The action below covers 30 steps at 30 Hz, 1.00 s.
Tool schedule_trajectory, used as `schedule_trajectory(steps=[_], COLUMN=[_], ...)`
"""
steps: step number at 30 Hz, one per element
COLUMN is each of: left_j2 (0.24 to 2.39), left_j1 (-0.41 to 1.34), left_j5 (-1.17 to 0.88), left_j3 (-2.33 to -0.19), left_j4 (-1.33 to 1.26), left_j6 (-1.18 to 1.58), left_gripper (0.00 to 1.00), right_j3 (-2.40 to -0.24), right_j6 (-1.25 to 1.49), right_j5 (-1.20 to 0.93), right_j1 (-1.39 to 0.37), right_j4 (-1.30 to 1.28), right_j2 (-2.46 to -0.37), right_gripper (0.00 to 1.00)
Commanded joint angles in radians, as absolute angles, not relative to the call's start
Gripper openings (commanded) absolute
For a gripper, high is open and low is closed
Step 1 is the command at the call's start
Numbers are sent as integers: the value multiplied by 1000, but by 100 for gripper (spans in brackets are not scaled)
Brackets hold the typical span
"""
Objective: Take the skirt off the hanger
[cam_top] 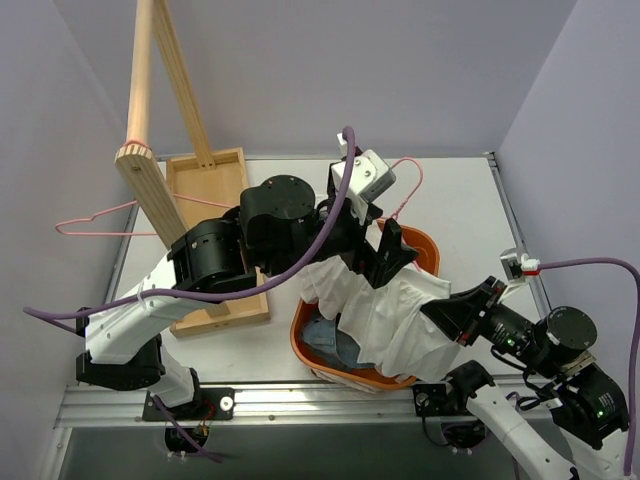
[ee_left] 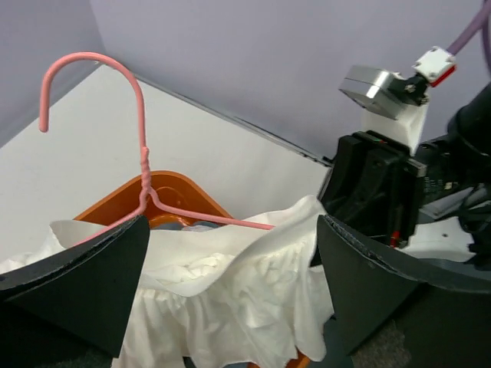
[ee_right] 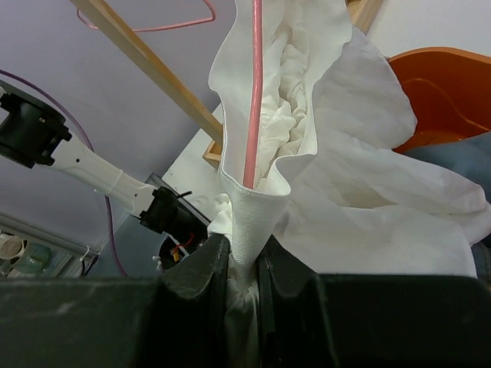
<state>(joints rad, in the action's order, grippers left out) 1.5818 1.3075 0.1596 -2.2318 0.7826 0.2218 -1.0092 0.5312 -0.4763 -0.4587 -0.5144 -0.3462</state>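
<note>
White skirt (ee_right: 360, 184), on pink hanger (ee_left: 143, 165), drapes over orange basket (cam_top: 428, 243). Right pincer (ee_right: 244, 268) pinches a skirt fold. Left pincer (ee_left: 234, 268) is spread wide, facing the hanger. Likely the pull-off step; next, left should clamp the hanger while right drags the cloth clear.

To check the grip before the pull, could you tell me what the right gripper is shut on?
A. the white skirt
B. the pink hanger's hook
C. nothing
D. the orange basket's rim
A: the right wrist view shows the right gripper pinching a fold of the skirt between its fingers; the hanger hook stands free, and the basket is untouched.
</note>
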Motion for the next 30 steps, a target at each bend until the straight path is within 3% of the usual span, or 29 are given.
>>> schedule_trajectory(steps=[1, 5, 16, 17, 21, 23, 24, 26, 27, 28, 30], left_j2=[1566, 1572, 1623, 1631, 1643, 1651, 1651, 1654, 1655, 1657, 1658], left_j1=[1312, 1310, 1308, 1308, 1296, 1290, 1289, 1276, 1273, 1270, 1269], left_j5=[271, 362, 377, 377, 357, 356, 354, 353, 350, 348, 342], left_j3=[-2195, -2168, -2186, -2187, -2191, -2194, -2195, -2197, -2201, -2203, -2204], left_j4=[730, 716, 729, 736, 742, 741, 741, 735, 735, 739, 742], left_j6=[109, 61, 21, 26, 52, 73, 81, 107, 113, 121, 136], left_gripper=[99, 98, 100, 95, 93, 84, 66, 46, 19, 4, 2], right_j3=[-1064, -1060, -1032, -1032, -1042, -1052, -1055, -1057, -1057, -1057, -1063], right_j6=[534, 529, 538, 538, 545, 545, 545, 549, 549, 549, 548], right_j5=[-557, -581, -624, -626, -641, -641, -641, -644, -641, -638, -627], right_j1=[-453, -453, -453, -453, -454, -453, -453, -453, -453, -453, -453], right_j4=[-451, -439, -391, -391, -385, -391, -393, -396, -403, -406, -416], right_j2=[-373, -382, -373, -371, -362, -360, -359, -354, -350, -347, -341], right_gripper=[0, 0, 0, 0, 0, 0, 0, 0, 0, 0, 0])
